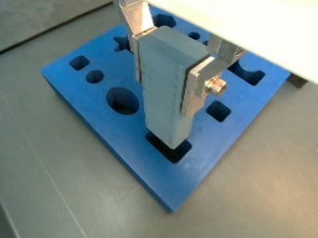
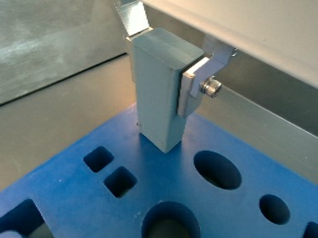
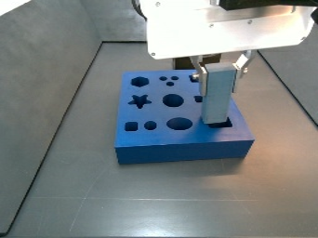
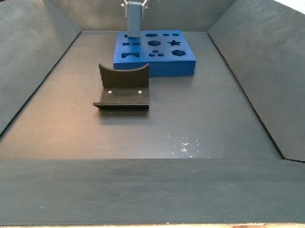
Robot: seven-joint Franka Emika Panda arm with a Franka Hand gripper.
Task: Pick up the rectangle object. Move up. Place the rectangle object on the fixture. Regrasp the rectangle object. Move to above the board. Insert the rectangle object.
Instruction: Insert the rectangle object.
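The rectangle object (image 1: 165, 88) is a light grey-blue block, held upright with my gripper (image 1: 172, 54) shut on its upper part. Silver fingers (image 1: 204, 82) press its two opposite sides in both wrist views; the same block (image 2: 159, 88) and gripper (image 2: 166, 54) show there. Its lower end sits at a dark rectangular hole near one edge of the bright blue board (image 1: 93, 102); how deep it goes is hidden. In a side view the block (image 3: 218, 98) stands on the board's (image 3: 162, 139) front right part, under the gripper (image 3: 224, 67). The dark brown fixture (image 4: 123, 89) stands empty on the floor in front of the board (image 4: 161, 61).
The board has several other cut-outs, among them a star (image 3: 140, 84) and a round hole (image 3: 181, 123). Dark sloping walls (image 4: 36, 80) enclose the grey floor (image 4: 179, 134) on all sides. The white arm housing (image 3: 211, 28) hangs over the board.
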